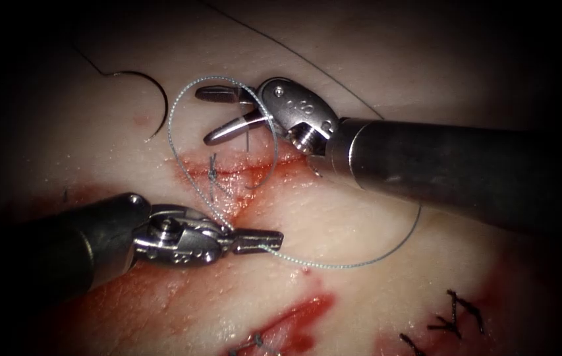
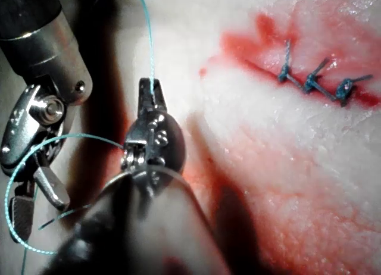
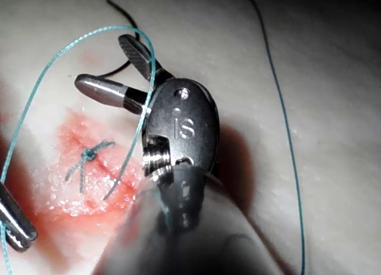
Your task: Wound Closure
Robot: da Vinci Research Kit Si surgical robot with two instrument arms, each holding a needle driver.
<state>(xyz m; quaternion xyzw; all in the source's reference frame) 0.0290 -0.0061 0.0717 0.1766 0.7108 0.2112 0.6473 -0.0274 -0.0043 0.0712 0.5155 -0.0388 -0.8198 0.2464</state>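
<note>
- The right tool (image 1: pixel 218 115) has its jaws spread wide over the tissue (image 1: pixel 360 217), just above the cut (image 1: pixel 241 173), with nothing between them.
- A loop of thread (image 1: pixel 174 112) arches around that open tool, passing over the jaws near their hinge and dropping toward the cut.
- In the right wrist view, the same tool (image 3: pixel 113 69) shows both jaws splayed and bare, the thread (image 3: pixel 65 46) draped across the base of the jaws.
- The left tool (image 1: pixel 257 238) is clamped shut on the thread below the cut, and the strand runs out of its tip and sweeps right in a long curve under the right tool's shaft.
- The left wrist view backs that up: the left tool (image 2: pixel 149 93) has its jaws pinched together on the thread (image 2: pixel 150 55), which rises straight out of the tip.
- The needle (image 1: pixel 152 95) lies free on the tissue at upper left of the cut, held by neither tool and well apart from both; whether its tip is in the tissue, I can't tell.
- A knot (image 1: pixel 213 173) with short tails sits on the cut between the two tools, and red fluid (image 1: pixel 261 175) is smeared along the cut.
- A second cut (image 1: pixel 297 316) lies in the lower part, also red, and finished stitches (image 1: pixel 455 316) sit at lower right.
- The stitches (image 2: pixel 312 81) on the second cut show in a row in the left wrist view.
</note>
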